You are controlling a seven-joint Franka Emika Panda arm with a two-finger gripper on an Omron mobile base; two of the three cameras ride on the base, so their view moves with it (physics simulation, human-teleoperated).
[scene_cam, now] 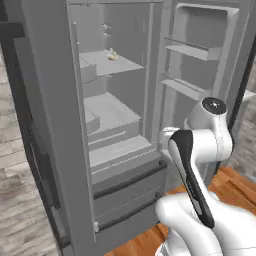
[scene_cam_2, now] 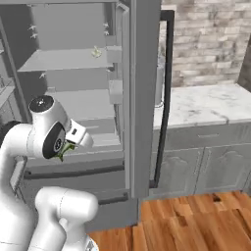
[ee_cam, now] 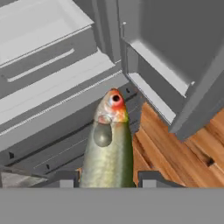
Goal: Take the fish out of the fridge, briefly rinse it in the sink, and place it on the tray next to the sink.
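The fridge [scene_cam: 115,125] stands open ahead of the tool [ee_cam: 107,178], its grey shelves beyond and above the fingertips. The tool is pinching the fish [ee_cam: 108,148], which sticks out head-first between its fingers [ee_cam: 151,178], over the wooden floor [ee_cam: 175,153].

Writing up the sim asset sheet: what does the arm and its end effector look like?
The arm is glossy white with rounded, bulbous link shells. A long black strip runs down one link, and the wrist ends in a dark round cap with a small pale mark. No cables show. The end effector has two small dark grey, blocky finger tips.
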